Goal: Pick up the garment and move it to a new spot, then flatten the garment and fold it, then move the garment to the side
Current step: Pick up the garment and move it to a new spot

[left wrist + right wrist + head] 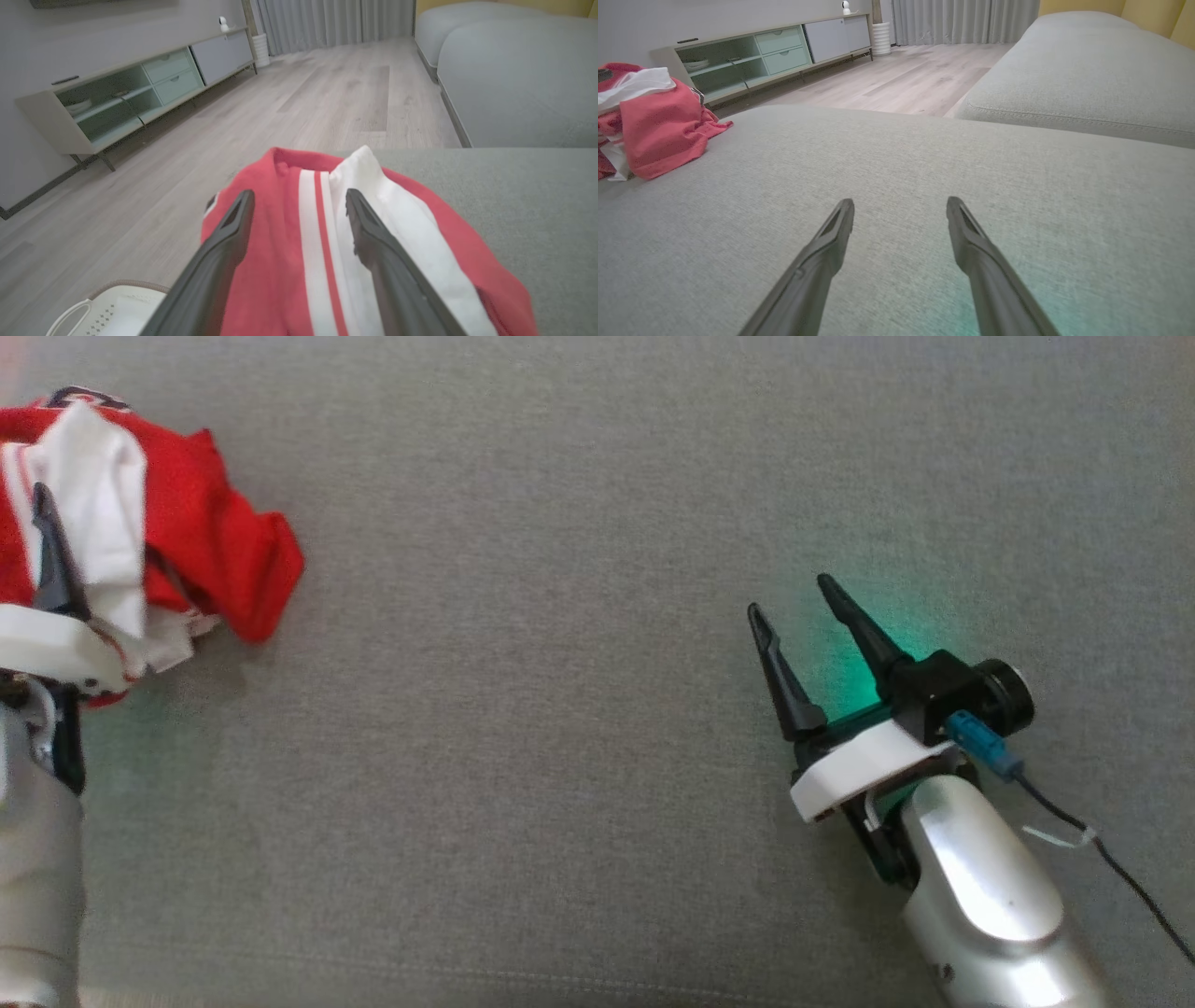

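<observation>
A crumpled red and white garment [215,541] lies at the far left of the grey cushion surface [560,709], close to its edge. My left gripper [56,523] is at the garment, and its fingers are in front of the white cloth. In the left wrist view its fingers [233,233] stand apart over the striped garment [420,242], so the left gripper [299,198] is open. My right gripper [789,595] rests open at the right, low over bare cushion, far from the garment [663,126]. Nothing is between the right gripper's [900,203] fingers.
Beyond the cushion's left edge are a wooden floor [303,102], a low cabinet [117,98] and a white basket [107,308] below. A second grey cushion [1087,79] rises beside the surface. A black cable [1102,849] trails from my right wrist.
</observation>
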Motion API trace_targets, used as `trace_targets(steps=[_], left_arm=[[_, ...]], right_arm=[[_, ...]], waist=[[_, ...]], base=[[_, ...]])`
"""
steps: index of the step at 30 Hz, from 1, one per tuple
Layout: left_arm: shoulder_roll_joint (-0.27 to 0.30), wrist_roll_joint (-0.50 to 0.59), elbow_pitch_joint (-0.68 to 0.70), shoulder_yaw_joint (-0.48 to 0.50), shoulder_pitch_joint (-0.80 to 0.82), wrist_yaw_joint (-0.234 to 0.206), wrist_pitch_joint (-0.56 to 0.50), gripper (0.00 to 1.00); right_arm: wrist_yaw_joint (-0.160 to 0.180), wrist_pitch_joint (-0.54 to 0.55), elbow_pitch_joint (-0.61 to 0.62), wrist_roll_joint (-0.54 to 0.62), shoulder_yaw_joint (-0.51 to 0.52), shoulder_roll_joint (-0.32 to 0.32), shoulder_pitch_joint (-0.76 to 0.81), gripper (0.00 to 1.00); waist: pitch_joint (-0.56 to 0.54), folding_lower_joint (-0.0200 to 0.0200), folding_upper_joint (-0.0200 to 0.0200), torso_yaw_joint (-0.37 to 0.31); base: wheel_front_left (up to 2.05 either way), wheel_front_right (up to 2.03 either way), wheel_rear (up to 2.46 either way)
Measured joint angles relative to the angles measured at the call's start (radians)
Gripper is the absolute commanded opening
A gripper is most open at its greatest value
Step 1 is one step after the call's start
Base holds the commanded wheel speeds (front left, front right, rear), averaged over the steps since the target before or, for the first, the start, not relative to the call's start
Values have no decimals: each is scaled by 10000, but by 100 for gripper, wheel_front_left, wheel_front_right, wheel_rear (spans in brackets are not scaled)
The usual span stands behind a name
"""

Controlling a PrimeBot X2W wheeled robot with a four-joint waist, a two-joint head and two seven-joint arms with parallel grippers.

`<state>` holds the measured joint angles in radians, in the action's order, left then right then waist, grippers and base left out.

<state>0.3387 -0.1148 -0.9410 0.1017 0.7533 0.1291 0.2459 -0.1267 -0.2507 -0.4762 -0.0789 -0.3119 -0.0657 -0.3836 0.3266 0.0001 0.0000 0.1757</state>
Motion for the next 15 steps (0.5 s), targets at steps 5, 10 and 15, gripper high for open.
trace_targets(steps=[5,10,15], left_arm=[[362,-98,-1070,-10,610,-98,-343,100],[414,-92,-1919,-52,916,-334,-763,87],[349,-182,-2508,-71,1066,-320,-920,0]], right_arm=[[0,0,35,31,102,-134,-236,100],[0,0,50,58,194,-138,-425,100],[0,-2,15,48,207,-138,-426,100]], waist=[[457,0,0,-269],[691,1,0,-447],[556,-1,0,-491]], base=[[0,0,0],[0,0,0],[0,0,0]])
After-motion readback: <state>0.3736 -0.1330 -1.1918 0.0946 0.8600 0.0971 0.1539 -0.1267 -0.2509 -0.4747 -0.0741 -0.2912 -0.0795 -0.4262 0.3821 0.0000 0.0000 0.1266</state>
